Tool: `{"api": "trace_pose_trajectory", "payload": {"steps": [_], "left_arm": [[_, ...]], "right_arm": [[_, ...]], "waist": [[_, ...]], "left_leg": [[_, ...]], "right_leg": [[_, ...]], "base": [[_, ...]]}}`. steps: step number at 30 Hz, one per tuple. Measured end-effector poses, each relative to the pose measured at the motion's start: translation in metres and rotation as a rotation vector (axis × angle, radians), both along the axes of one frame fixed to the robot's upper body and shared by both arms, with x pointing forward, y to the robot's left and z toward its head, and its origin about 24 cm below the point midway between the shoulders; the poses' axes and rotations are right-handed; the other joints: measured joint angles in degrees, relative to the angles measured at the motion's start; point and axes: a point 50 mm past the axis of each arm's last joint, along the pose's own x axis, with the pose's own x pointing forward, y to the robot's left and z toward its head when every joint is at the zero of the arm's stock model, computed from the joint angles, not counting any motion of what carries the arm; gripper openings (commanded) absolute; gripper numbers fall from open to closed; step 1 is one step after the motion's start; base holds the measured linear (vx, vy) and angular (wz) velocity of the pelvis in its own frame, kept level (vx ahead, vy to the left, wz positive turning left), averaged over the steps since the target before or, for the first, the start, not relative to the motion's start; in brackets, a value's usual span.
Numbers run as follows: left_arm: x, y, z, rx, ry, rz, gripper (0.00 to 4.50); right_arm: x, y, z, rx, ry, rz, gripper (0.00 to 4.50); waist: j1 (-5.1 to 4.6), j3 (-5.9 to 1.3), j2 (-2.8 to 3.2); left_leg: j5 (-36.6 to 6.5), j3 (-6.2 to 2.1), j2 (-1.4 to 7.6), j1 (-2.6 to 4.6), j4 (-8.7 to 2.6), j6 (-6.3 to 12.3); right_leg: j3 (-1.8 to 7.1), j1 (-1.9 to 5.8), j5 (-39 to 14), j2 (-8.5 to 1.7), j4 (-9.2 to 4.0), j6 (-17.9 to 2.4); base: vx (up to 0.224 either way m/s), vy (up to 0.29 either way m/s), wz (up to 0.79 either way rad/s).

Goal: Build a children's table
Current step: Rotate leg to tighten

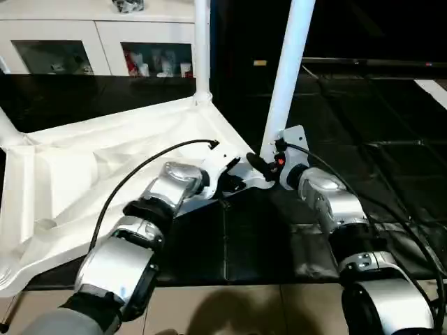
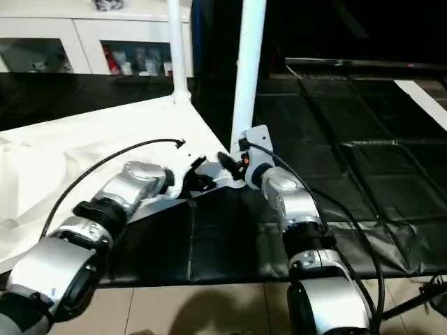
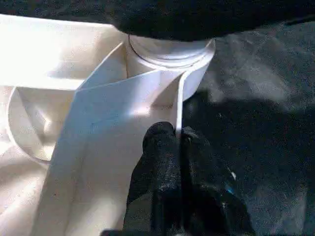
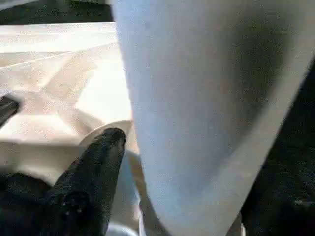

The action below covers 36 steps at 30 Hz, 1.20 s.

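The left gripper (image 3: 178,147) is pinching the upturned table top's (image 1: 105,167) rim beside a corner socket where a leg (image 1: 288,70) is standing; the right gripper (image 1: 264,166), fingers spread, is flanking it. Another leg (image 1: 202,49) beyond appears seated; remaining corners are unclear.

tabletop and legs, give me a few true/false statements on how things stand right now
1. The tabletop lies with its ribbed underside up. True.
2. The left gripper is shut on the tabletop's thin edge wall. True.
3. No leg is fitted yet. False: a far leg stands in its corner socket, and a near leg rises at the near corner.
4. The right gripper is at the far leg. False: it is at the base of the near leg.
5. A white cabinet with glass doors stands behind the table. True.
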Motion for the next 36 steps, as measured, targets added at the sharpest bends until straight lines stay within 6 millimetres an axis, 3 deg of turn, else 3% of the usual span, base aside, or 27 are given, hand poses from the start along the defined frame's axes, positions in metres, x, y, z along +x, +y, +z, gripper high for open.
{"api": "trace_pose_trajectory", "payload": {"steps": [5, 10, 16, 22, 29, 36], "left_arm": [[-0.004, 0.016, 0.001, 0.006, 0.019, -0.116, 0.0], [-0.009, 0.026, 0.004, 0.014, 0.033, -0.245, 0.0], [-0.016, 0.035, 0.009, 0.028, 0.045, -0.399, 0.0], [-0.023, 0.045, 0.009, 0.068, 0.065, -0.525, 0.0], [-0.029, 0.042, 0.009, 0.09, 0.064, -0.62, 0.0], [-0.031, 0.04, 0.009, 0.094, 0.058, -0.648, 0.0]], "right_arm": [[-0.015, -0.013, -0.006, -0.005, 0.01, 0.188, 4.03], [-0.024, -0.028, 0.001, 0.016, 0.014, 0.374, 4.46], [-0.034, -0.038, 0.005, -0.015, 0.036, 0.567, 4.46], [-0.041, -0.044, 0.01, 0.007, 0.068, 0.687, 4.46], [-0.046, -0.04, 0.006, 0.043, 0.126, 0.767, 3.9], [-0.048, -0.042, 0.006, 0.061, 0.156, 0.8, 3.24]], "waist": [[0.79, 0.03, 0.04], [2.36, 0.04, 0.05], [4.61, 0.05, 0.05], [5.26, 0.05, 0.04], [5.98, 0.05, 0.05], [5.96, 0.06, 0.01]], "left_leg": [[-0.01, 0.0, 0.01, -0.06, 0.03, 0.02], [0.0, 0.0, 0.03, -0.07, 0.09, 0.02], [-0.03, 0.0, 0.04, -0.16, 0.15, 0.04], [-0.05, 0.0, 0.04, -0.19, 0.19, 0.03], [-0.14, 0.0, 0.04, -0.19, 0.21, -0.1], [-0.13, 0.0, 0.05, -0.18, 0.23, -0.1]], "right_leg": [[-0.01, -0.04, 0.0, 0.0, 0.01, -0.01], [-0.03, -0.01, 0.01, 0.0, 0.02, 0.0], [-0.03, -0.02, 0.0, -0.01, 0.01, 0.03], [-0.03, 0.0, -0.03, -0.03, 0.01, 0.08], [-0.04, 0.05, -0.03, -0.04, 0.02, 0.09], [-0.04, 0.04, -0.06, -0.04, 0.04, 0.12]], "base": [[0.0, 0.0, 0.0], [0.0, 0.0, 0.0], [0.0, 0.0, 0.0], [0.0, 0.0, 0.0], [0.0, 0.0, 0.0], [0.0, 0.0, 0.0]]}}
